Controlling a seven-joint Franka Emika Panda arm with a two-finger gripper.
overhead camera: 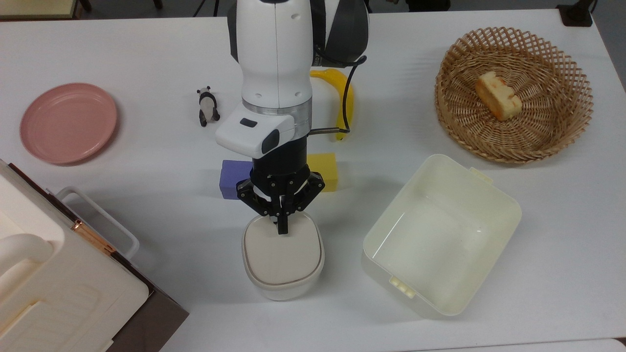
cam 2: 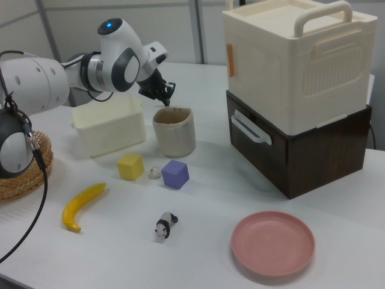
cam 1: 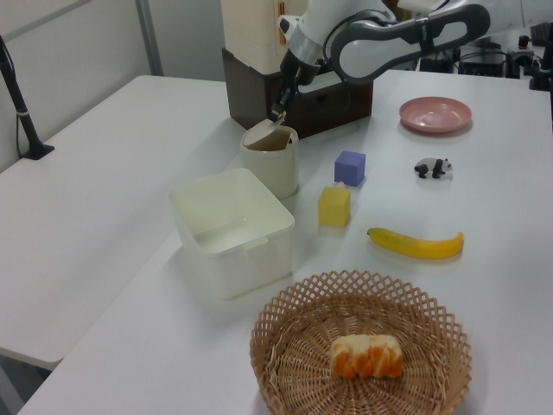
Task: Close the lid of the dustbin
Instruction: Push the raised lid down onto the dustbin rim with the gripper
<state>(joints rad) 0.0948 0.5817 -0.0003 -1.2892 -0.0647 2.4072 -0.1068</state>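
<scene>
The black two-finger pincer (overhead camera: pixel 282 226) is clenched, fingers together and holding nothing, its tip pressing on the beige-grey rounded-square plastic lid (overhead camera: pixel 282 252) at the lid's twelve o'clock edge in the top view. The lid runs from that tip toward six o'clock, over the small cream-white rounded-square plastic dustbin (overhead camera: pixel 283 287), which stands on the white bench (overhead camera: pixel 146 146) at nine o'clock of the large cream rectangular plastic tub (overhead camera: pixel 440 234). From above the lid looks nearly flat; in the left view the lid (cam 1: pixel 262 132) is tilted, its raised edge under the pincer (cam 1: pixel 277 113). So, by my reading, the move is straight down on that edge until it seats.
</scene>
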